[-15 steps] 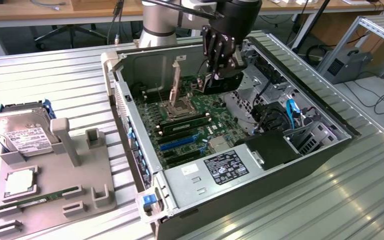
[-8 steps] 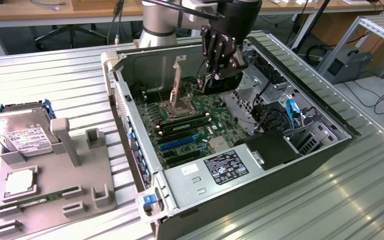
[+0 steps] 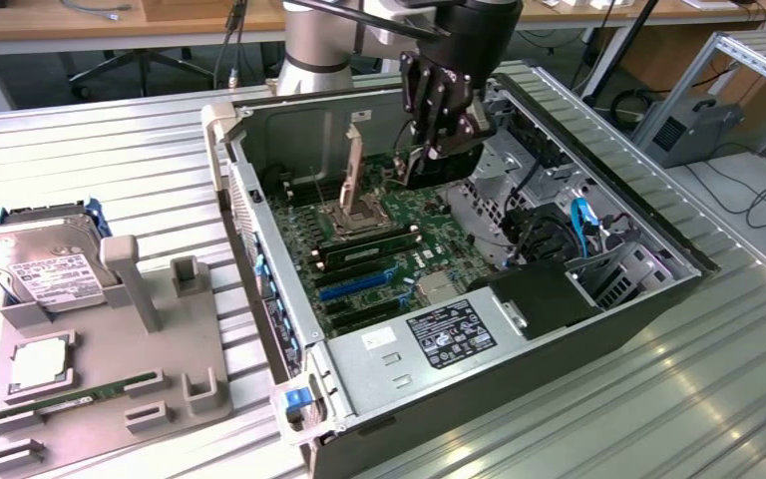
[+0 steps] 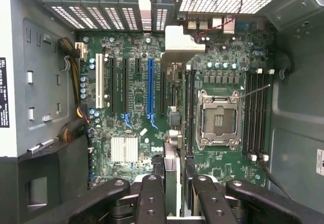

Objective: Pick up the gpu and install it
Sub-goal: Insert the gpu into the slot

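Observation:
The gpu is gripped edge-on between my fingers, its silver end bracket at the far end. My gripper is shut on it. In the exterior view, the gripper hangs inside the open computer case with the gpu just below it, above the green motherboard. The card hovers over the board between the blue expansion slot and the CPU socket, apart from the slots.
The case walls and drive cage hem in the gripper. A power supply sits at the case's near end. At the exterior view's left, a grey fixture holds a hard drive, a CPU and a RAM stick.

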Controlling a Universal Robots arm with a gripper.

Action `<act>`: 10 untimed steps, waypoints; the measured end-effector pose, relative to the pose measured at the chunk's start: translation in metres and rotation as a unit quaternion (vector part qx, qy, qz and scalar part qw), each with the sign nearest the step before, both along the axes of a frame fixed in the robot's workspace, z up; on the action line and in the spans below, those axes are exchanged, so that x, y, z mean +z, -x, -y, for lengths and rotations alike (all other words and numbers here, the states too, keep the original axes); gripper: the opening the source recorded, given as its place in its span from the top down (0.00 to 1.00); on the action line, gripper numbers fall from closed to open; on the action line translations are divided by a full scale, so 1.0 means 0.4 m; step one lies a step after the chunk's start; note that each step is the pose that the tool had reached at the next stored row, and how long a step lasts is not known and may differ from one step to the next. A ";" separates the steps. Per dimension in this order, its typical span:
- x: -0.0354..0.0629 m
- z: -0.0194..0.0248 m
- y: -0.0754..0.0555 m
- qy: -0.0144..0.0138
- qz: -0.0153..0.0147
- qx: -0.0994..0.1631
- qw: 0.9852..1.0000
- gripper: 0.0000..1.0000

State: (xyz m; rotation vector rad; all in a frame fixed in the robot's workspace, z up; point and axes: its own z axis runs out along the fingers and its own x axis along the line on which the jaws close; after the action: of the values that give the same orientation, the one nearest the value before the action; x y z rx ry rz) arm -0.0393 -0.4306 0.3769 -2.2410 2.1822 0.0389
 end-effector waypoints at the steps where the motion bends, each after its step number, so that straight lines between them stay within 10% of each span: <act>1: 0.000 0.000 0.000 0.000 0.000 0.002 1.000 0.74; 10: 0.000 0.000 0.000 0.000 0.000 0.017 1.000 0.74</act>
State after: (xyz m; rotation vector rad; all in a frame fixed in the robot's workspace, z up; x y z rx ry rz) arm -0.0393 -0.4306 0.3769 -2.2772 2.1450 0.0393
